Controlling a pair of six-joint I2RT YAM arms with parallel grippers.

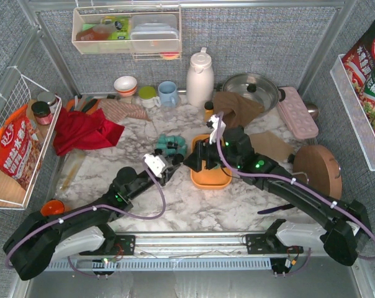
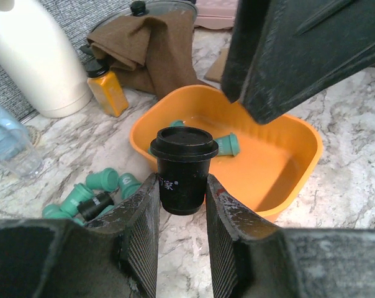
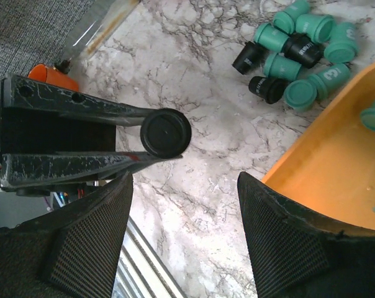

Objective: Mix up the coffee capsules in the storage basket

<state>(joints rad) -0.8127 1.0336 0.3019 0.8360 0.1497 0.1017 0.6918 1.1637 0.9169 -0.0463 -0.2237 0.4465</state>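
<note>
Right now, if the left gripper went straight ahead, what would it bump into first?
Probably the right gripper's fingers, just beyond the black capsule it grips; depth is unclear.

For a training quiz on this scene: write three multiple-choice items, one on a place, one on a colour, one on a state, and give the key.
1. Where does the heap of loose capsules lie?
A. on the table beside the orange basket
B. in a white wire basket
C. on a red cloth

2. What colour is the capsule in the left hand?
A. teal
B. black
C. orange

3. The right hand is:
A. shut on a pod
B. shut on a bottle
C. open and empty

Key: 1 A, the heap rests on marble outside the rim. 2 B, a black pod stands upright in the grip. 3 C, its fingers stand wide apart, gripping nothing.
</note>
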